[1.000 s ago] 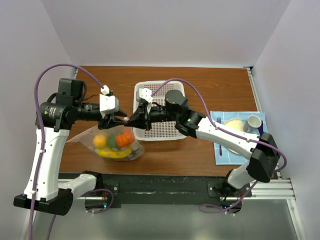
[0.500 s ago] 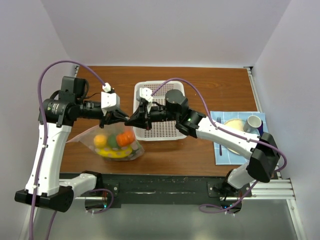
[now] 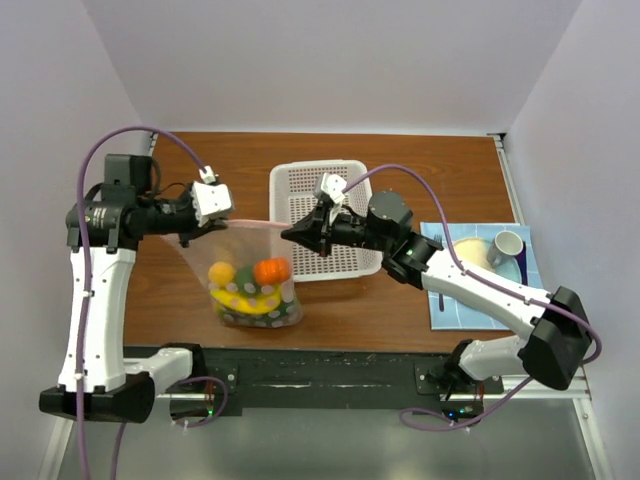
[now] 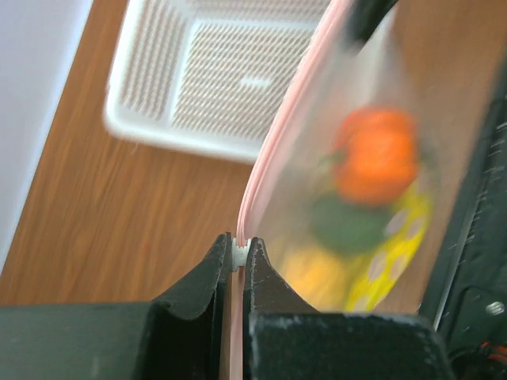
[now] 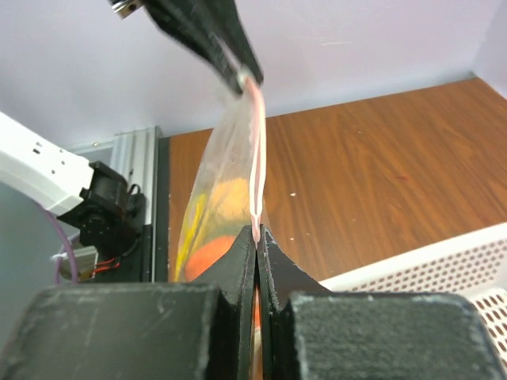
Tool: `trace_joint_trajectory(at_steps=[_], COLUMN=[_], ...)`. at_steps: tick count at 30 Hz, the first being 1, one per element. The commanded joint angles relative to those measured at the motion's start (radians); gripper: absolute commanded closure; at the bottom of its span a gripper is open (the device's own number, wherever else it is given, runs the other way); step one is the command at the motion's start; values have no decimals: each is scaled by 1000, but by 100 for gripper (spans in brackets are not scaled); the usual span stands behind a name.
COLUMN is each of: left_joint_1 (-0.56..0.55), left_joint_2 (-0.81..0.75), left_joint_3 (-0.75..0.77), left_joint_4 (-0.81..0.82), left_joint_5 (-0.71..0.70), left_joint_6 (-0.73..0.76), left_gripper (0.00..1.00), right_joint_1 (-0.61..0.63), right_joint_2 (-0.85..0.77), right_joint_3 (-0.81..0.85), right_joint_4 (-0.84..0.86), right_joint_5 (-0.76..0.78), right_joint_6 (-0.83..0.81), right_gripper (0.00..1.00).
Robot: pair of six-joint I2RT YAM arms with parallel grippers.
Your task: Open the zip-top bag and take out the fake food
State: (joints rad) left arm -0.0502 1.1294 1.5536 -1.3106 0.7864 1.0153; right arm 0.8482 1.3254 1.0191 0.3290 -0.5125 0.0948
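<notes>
Two pinches hold the bag [image 3: 238, 250] taut by its pink zip edge, left gripper [image 3: 192, 230] clamped partway along and right gripper [image 3: 291, 234] at one end, food [image 3: 250, 290] inside, at the basket's [image 3: 300, 168] left front corner.

The left gripper [image 4: 240, 252] pinches the pink zip edge of the zip-top bag [image 4: 317, 150]. Blurred orange, green and yellow fake food [image 4: 372, 158] hangs inside. A white basket [image 4: 158, 127] sits on the wooden table [image 4: 119, 229].

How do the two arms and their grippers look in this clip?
The left arm and right arm have white links with black joint housings. A purple cable loops along each. The left gripper and right gripper have black, wedge-shaped fingers.
</notes>
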Motion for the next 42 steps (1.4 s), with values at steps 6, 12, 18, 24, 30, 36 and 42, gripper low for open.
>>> trace_joint_trajectory(at_steps=[6,12,18,24,30,36,42], left_joint_1=[537,676,627,570,590,690,691], left_joint_2=[90,144,55,62,256,320,206], left_joint_3=[19,28,42,118,359,121,-284], left_joint_4=[-9,-9,-9,-7,2,293,675], left_joint_5=[-271,-208,-35,77,134,49,-162], left_joint_6=[382,422,225,114,-30,-246,-483], left_gripper=[100,100,51,100,100,74,58], right_joint_1=[-29,-29,3,68,72,92,94], right_joint_2=[-101,-86,15,98,195,287,265], right_joint_3=[-54,-45,27,140,288,346,293], right_joint_4=[84,110,137,38,-36,-102,-59], right_joint_5=[48,8,-50,23,94,210,195], right_joint_6=[25,57,115,49,66,45,45], right_gripper=[100,100,100,100,89,56,48])
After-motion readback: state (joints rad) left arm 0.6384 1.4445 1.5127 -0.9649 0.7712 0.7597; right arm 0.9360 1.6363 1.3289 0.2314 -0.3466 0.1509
